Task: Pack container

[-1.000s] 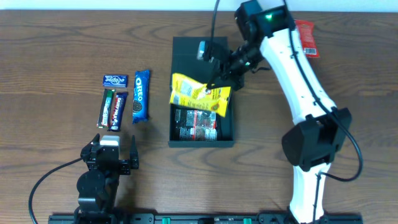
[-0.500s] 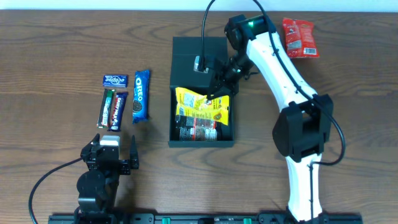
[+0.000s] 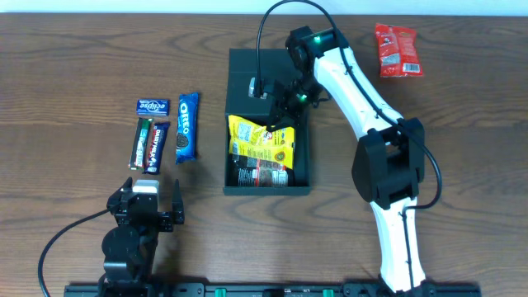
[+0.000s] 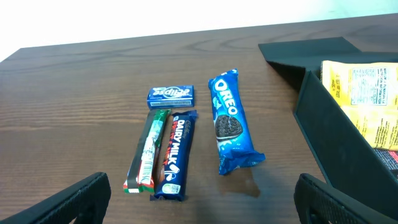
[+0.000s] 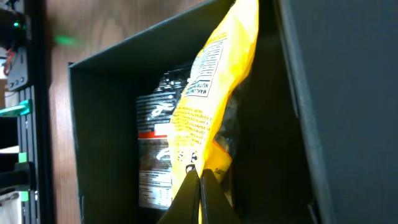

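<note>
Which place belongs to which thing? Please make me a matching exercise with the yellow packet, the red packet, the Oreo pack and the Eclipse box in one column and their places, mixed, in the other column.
Things
1. yellow packet
2. red packet
3. Oreo pack
4. Eclipse box

Places
A. on the table, just left of the container
B. on the table, right of the container
C. in the container, over a dark packet
D. on the table, just beyond the Dairy Milk bar

Pairs: 1-C, 2-B, 3-A, 4-D
</note>
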Controlling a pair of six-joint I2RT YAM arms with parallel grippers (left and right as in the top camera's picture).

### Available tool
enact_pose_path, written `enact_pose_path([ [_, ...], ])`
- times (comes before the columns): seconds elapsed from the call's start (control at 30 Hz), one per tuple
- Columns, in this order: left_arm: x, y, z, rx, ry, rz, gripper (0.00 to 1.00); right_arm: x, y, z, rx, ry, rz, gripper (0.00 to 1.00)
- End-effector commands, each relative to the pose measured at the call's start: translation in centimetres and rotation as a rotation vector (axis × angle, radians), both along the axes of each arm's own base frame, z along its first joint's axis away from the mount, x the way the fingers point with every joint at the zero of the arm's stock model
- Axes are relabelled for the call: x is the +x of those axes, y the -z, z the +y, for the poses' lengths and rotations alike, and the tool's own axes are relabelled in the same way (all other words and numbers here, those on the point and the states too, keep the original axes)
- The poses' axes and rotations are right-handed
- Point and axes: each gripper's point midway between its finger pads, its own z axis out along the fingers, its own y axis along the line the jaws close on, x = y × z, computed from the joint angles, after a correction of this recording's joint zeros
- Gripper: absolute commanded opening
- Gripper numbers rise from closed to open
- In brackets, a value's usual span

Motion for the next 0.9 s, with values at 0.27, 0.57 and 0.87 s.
enact_pose_path([
  [0.27, 0.0, 1.0, 0.3, 0.022, -0.01, 0.022, 0.96, -0.6, -3.1, 1.2, -0.025, 0.192, 0.155, 0.01],
  [0.57, 0.0, 1.1, 0.3, 0.022, -0.01, 0.022, 0.95, 1.8, -8.7, 2.5, -0.009, 0.488, 0.217, 0.01],
  [0.87, 0.0, 1.1, 0.3, 0.022, -0.01, 0.022, 0.96, 1.8, -11.6, 1.7, -0.067, 0.625, 0.218, 0.01],
])
